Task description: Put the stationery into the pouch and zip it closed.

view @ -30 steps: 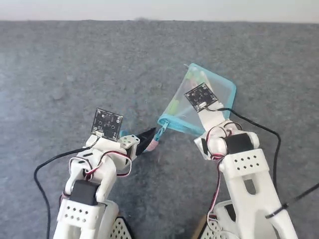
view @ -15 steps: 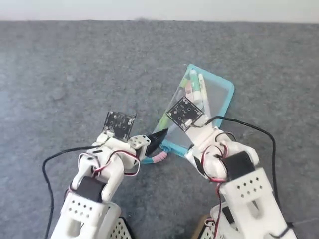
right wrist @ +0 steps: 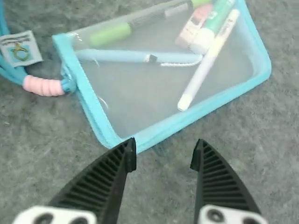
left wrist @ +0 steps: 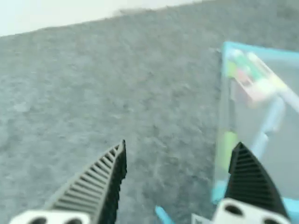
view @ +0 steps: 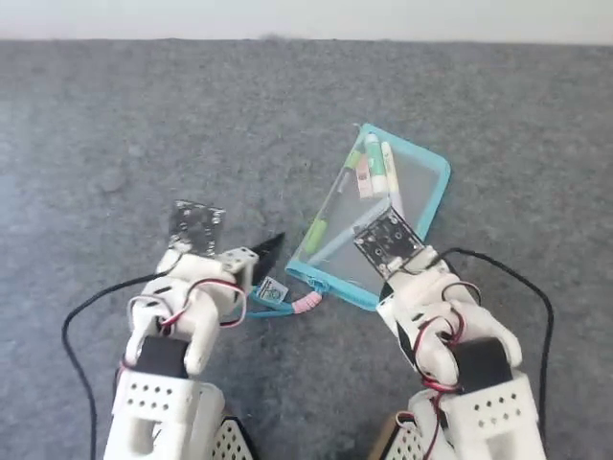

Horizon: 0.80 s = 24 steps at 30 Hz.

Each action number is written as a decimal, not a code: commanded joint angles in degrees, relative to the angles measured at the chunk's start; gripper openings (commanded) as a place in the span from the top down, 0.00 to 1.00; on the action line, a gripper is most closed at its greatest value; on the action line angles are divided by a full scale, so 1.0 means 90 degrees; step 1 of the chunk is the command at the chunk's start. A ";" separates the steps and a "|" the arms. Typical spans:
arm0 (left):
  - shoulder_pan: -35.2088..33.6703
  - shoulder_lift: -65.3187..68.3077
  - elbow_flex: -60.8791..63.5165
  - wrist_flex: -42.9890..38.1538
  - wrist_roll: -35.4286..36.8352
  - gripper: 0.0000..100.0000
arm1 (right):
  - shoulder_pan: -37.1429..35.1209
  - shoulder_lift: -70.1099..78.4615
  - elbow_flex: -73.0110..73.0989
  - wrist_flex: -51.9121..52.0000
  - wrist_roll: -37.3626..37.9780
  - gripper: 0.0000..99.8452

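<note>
Pouch (right wrist: pixel 159 88): looking light, floppy, slippery
Hold: pink pull (right wrist: pixel 43 85) at pouch corner seeming best
Left gripper (left wrist: pixel 181 144): gaping wide, empty
Right gripper (right wrist: pixel 164 141): partly open, empty

White perforated arms (view: pixel 158 395), ribbed black left pincer (left wrist: pixel 181 143), right pincer (right wrist: pixel 165 140) alike, black cables (view: pixel 65 337)

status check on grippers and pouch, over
Left gripper open, empty. Right gripper open, above pouch edge. Pouch flat on carpet, stationery inside. Strap beside left gripper.
</note>
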 commanded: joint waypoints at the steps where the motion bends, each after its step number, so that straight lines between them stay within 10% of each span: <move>1: -0.0557 -0.1201 0.0278 0.0088 0.0078 0.67 | 0.0474 -0.0650 0.0576 -0.0474 0.0059 0.80; 24: -0.1641 -0.2842 0.1294 0.2129 0.0059 0.67 | 0.2173 -0.2926 0.3184 -0.0239 0.0020 0.80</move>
